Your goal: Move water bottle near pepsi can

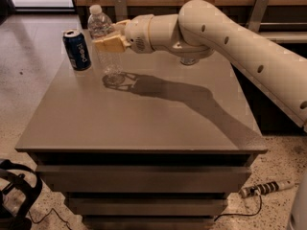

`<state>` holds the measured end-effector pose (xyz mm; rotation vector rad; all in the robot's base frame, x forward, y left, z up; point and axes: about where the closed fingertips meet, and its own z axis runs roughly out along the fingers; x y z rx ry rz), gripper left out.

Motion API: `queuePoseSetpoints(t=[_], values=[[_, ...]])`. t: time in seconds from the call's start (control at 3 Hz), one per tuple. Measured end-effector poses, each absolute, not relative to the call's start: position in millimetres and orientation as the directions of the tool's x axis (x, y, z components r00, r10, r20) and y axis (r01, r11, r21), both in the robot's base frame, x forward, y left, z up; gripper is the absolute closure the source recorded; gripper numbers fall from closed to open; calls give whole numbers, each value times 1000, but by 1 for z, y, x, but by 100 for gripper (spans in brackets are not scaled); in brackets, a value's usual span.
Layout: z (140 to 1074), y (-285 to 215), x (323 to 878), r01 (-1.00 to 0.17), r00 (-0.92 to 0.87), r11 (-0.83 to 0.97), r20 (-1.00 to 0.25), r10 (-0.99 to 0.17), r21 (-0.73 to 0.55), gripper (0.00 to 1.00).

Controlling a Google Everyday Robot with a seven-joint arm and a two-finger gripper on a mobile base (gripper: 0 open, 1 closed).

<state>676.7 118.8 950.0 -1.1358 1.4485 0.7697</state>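
Note:
The water bottle (pixel 100 26), clear with a white cap, stands upright at the far left of the grey table top (pixel 144 119); its base looks to be on or just above the surface. My gripper (pixel 104 42) reaches in from the right and is shut on the bottle at mid-height, with a tan finger (pixel 111 44) across its front. The pepsi can (pixel 77 50), dark blue with a silver top, stands upright just left of the bottle, a small gap away.
My white arm (pixel 230 37) stretches across the back right of the table. The table has drawers (pixel 144 178) below. A power strip (pixel 265 189) lies on the floor at the right, and black gear (pixel 17 195) at the lower left.

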Motion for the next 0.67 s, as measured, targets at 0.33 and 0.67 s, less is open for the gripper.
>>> queuePoseSetpoints(t=[0.33, 0.67], values=[[944, 107, 703, -933, 16, 349, -980, -200, -87, 100], [940, 100, 717, -923, 3, 376, -981, -194, -77, 100]])
